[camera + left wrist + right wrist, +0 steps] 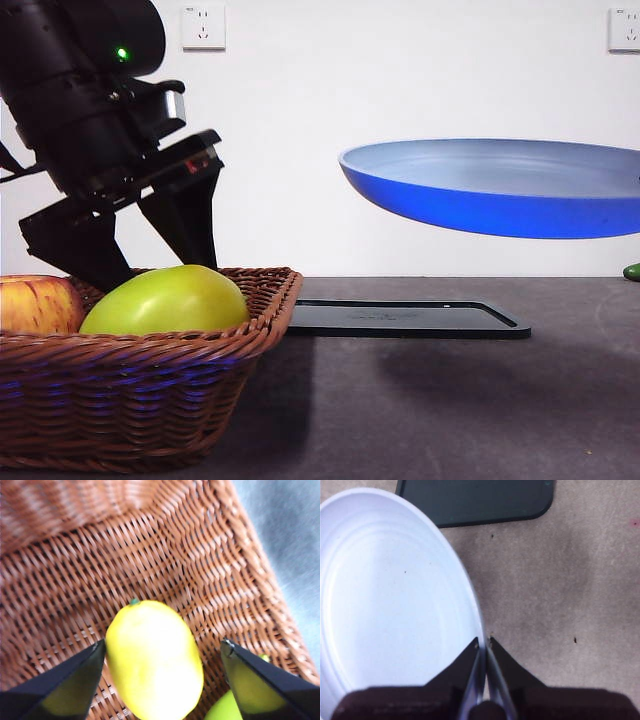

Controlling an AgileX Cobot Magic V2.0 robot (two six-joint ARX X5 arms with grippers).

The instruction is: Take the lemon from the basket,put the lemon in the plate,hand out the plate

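Front view: the left gripper [130, 250], black and two-jawed, reaches down from the upper left into the brown woven wicker basket [150, 400], behind a large smooth yellow-green fruit [165, 300] and a red-yellow apple [35, 305] lying in the basket; the small yellow lemon is hidden here. The round shallow light-blue plate [500, 185] hangs in the air, slightly tilted, above the dark grey table [450, 400] and above a flat black tray [400, 318] lying just beside the basket. Left wrist view: the small bright yellow oval lemon [152, 660] lies on the woven floor of the basket [150, 545], between the parted jaws of the left gripper [162, 652]; one jaw tip is at its side, the other stands apart from it, so the gripper is spread and not clamped. Right wrist view: the right gripper [483, 642] pinches the rim of the plate [395, 595] between closed jaws, holding it over the table [560, 590], with the tray [475, 500] beyond.
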